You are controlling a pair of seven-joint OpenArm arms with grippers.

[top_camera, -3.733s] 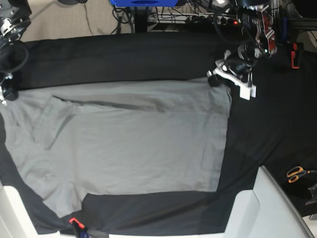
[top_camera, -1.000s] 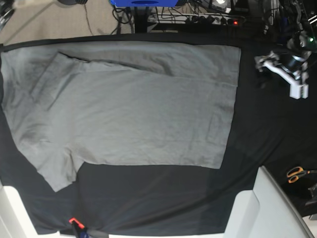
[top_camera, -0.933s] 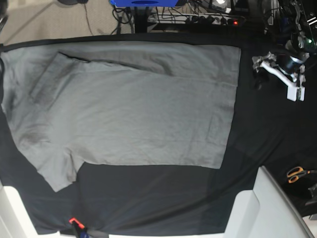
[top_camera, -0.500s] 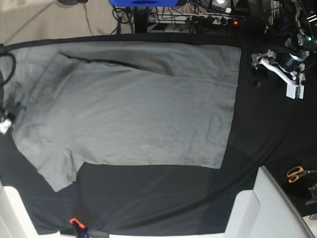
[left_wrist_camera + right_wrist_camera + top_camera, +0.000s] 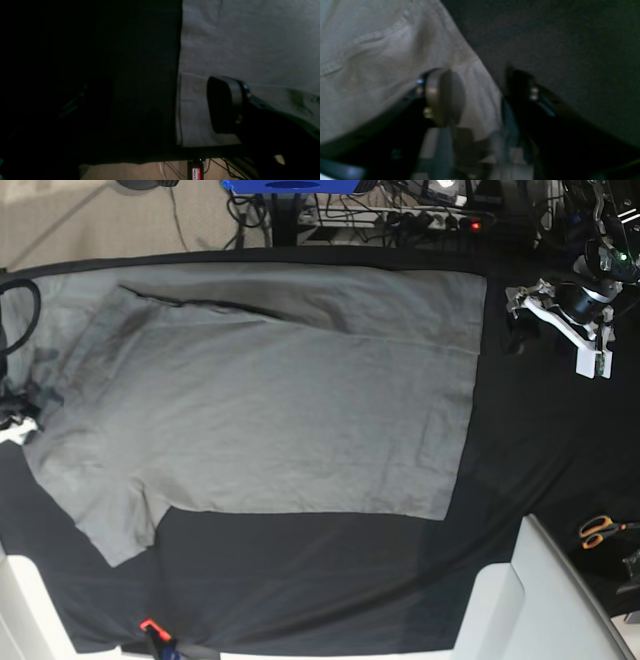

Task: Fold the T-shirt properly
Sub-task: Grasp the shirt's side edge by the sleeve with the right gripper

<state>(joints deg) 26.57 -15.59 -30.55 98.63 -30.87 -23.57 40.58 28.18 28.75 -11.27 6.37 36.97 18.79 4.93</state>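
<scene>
The T-shirt (image 5: 260, 390) is spread flat on the black cloth (image 5: 520, 470), its shoulder edge straddled by the half-parted right gripper (image 5: 482, 100), probably for a fold, while the left gripper (image 5: 555, 315) is parked wide apart off the hem.

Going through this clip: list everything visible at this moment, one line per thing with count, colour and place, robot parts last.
T-shirt: one, grey, spread flat across the table, reaching its far edge.
Table cloth: one, black, covering the table under the shirt.
Scissors: one pair, orange handles, near the table's right edge in the base view.
Clip-like item: one, red, at the near edge; too small to identify.
White surfaces: two, at the near corners.
Cables and power strip: several, dark, on the floor beyond the table.
Left gripper: one, white and black, open, over bare cloth beside the shirt's hem.
Right gripper: one, dark, jaws straddling the shirt's edge.
</scene>
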